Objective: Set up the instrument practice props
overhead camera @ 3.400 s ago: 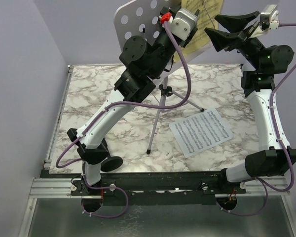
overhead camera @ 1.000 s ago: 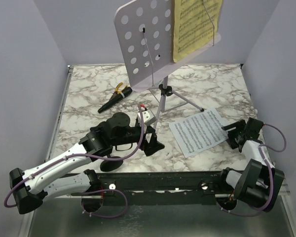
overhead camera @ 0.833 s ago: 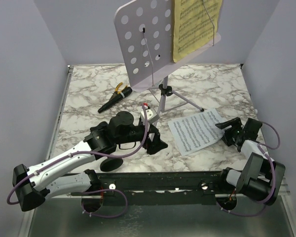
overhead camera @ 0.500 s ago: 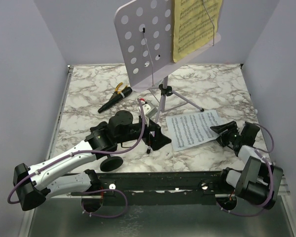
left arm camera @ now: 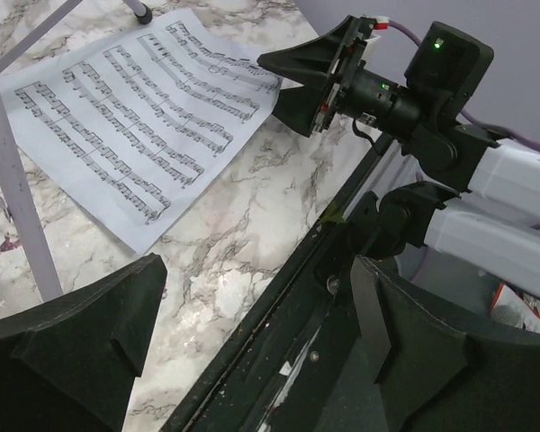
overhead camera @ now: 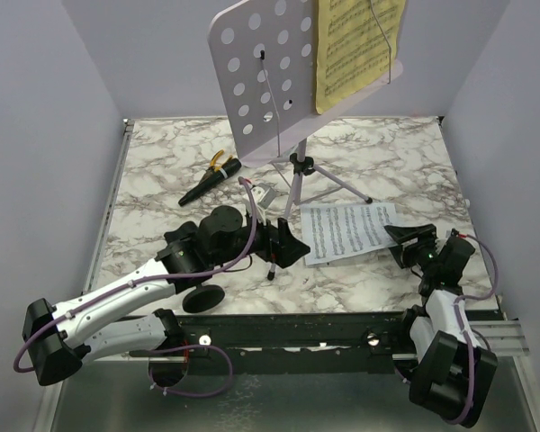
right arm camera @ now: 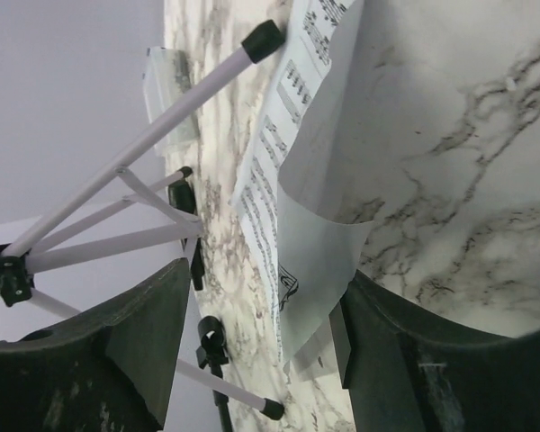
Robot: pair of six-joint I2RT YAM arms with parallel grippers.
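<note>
The white printed sheet-music page (overhead camera: 346,232) no longer lies where it lay a second ago. It has slid toward the left of the top view and has turned, so that its long edge now runs almost level, just right of the tripod legs of the lilac hole-punched metal music stand (overhead camera: 252,81). The right gripper (overhead camera: 403,243) has come down from the upper right and now stands at the page's right edge. In the right wrist view this edge curls up from the marble-patterned table (overhead camera: 162,162) and rises between the two fingers, which are apart and not pressed on the paper, so the page is lifted a little but not yet held. This seems to be the start of a pick-up: the push has raised an edge that can be pinched, but it has also moved the page. The left gripper (overhead camera: 286,245) has crept up toward the tripod. Its fingers are spread wide with nothing between them. The yellow sheet-music page (overhead camera: 351,45) rests on the stand's desk at the upper right. The black microphone (overhead camera: 202,189) lies in the middle left of the frame, touching the yellow-handled pliers (overhead camera: 220,162), and it is not yet set up.
</note>
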